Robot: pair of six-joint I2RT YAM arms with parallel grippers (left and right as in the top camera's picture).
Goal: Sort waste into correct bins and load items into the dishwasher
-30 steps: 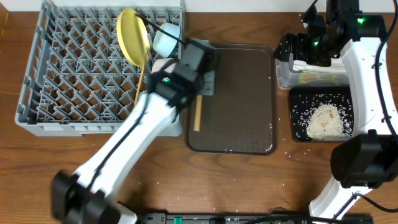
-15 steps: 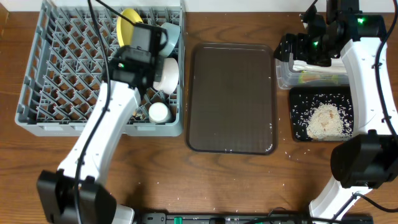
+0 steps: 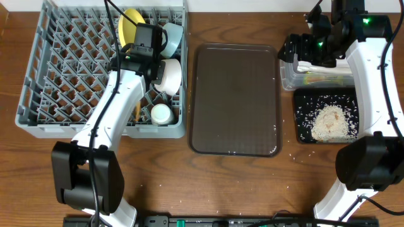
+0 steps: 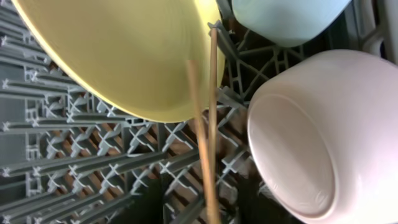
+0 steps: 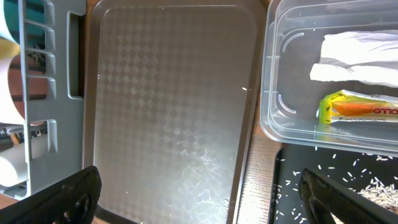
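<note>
The grey dish rack (image 3: 63, 75) holds the upright yellow plate (image 3: 129, 28), light blue bowl (image 3: 172, 34), white bowl (image 3: 170, 75) and white cup (image 3: 161, 113). My left gripper (image 3: 147, 45) is low over the rack beside the plate (image 4: 124, 56). Two chopsticks (image 4: 211, 124) lean at the plate's edge and run down between its dark fingertips, which stand apart from them. My right gripper (image 3: 309, 50) is open and empty, high beside the clear tub (image 5: 292, 118), which holds the napkin (image 5: 360, 56) and wrapper (image 5: 360, 109). Rice (image 3: 328, 123) lies in the black tray (image 3: 303, 101).
The dark brown serving tray (image 3: 237, 101) lies between the rack and the bins, with only specks on it. A few rice grains are scattered on the wooden table near the black tray's front left corner. The rack's left half has bare pegs.
My left arm swung from the brown tray's left edge to the rack beside the yellow plate. It is still moving slowly, and its gripper is opening. The right arm has not moved.
</note>
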